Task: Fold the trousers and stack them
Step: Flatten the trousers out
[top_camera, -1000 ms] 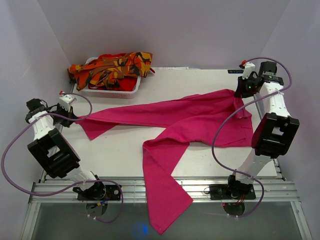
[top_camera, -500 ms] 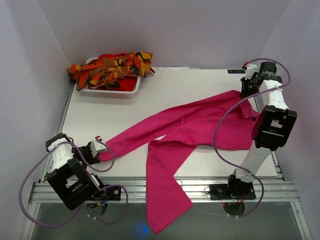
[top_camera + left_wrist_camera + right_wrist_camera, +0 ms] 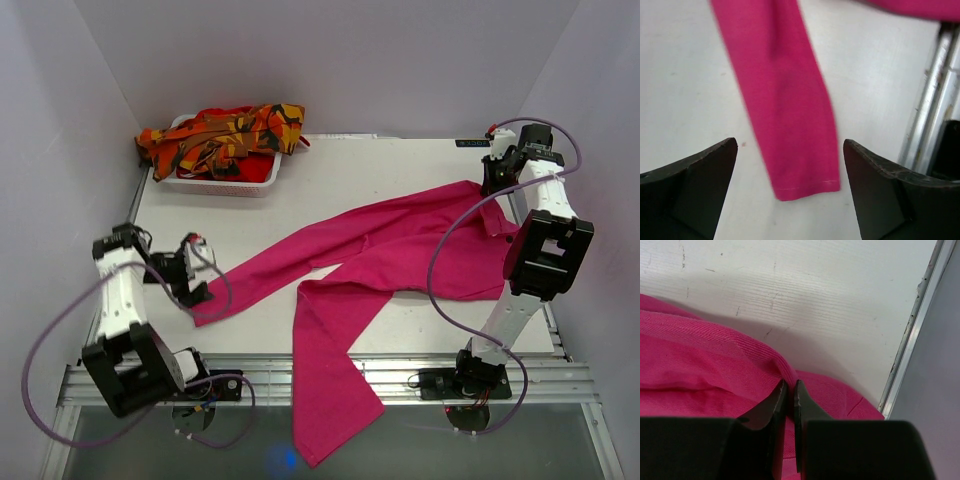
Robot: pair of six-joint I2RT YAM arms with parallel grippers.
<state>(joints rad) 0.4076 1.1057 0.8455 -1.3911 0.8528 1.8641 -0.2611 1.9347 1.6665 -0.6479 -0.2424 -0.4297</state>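
The left end effector hovers with jaws apart over one leg hem of the pink trousers, holding nothing. The camouflage trousers fill the basket at the far left. The pink trousers sprawl across the counter, the other leg hanging off the near edge. The right end effector is clamped on their waist end. This looks like laying out before the fold. The next move calls for closing the left jaws on the hem beneath them.

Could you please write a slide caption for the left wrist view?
Open left gripper poised over the hemmed end of a magenta trouser leg lying on the white table.
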